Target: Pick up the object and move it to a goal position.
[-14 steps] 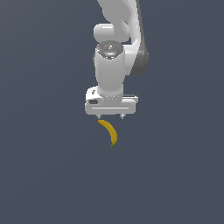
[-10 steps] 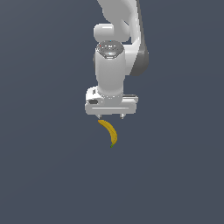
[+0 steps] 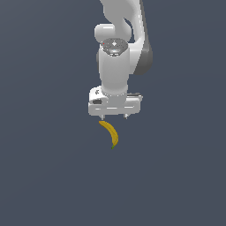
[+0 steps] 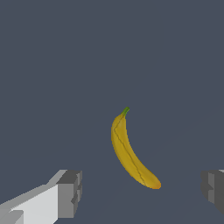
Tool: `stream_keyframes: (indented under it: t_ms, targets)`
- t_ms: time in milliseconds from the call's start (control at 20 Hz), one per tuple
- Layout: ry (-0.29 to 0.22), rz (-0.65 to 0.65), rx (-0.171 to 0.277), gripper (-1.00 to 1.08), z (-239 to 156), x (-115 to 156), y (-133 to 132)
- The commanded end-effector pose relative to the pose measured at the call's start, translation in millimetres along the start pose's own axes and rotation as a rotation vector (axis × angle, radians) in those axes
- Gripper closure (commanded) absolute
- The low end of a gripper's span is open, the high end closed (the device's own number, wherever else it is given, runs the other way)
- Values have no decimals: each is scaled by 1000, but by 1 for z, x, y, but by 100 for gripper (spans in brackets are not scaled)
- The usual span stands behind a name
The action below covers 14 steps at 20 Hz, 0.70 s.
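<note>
In the wrist view the gripper (image 4: 140,192) stands wide open, its grey fingers (image 4: 70,194) far apart and holding nothing. Between and beyond them the banana (image 4: 131,153) lies free on the dark desk (image 4: 52,65), green tip toward 12 o'clock. In the exterior view the banana (image 3: 111,133) sits just under the gripper (image 3: 114,117), toward 6 o'clock. Against the earlier frames, the arm has shifted slightly to the right and the banana looks unchanged.

Banana (image 3: 110,133) lies just below the tool (image 3: 114,117) (untouched).
</note>
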<state>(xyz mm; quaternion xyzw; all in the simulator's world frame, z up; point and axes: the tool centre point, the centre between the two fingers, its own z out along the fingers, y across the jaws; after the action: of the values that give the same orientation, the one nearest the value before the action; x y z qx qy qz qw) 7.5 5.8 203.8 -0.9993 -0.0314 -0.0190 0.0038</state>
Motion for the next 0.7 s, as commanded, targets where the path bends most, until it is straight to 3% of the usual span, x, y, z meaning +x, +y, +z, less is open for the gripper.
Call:
stream_keyframes:
  t_ms: [0, 650]
  targets:
    - [-1, -2, 0, -92, 1, 0, 1]
    - [-15, -143, -5, -92, 52, -11, 11]
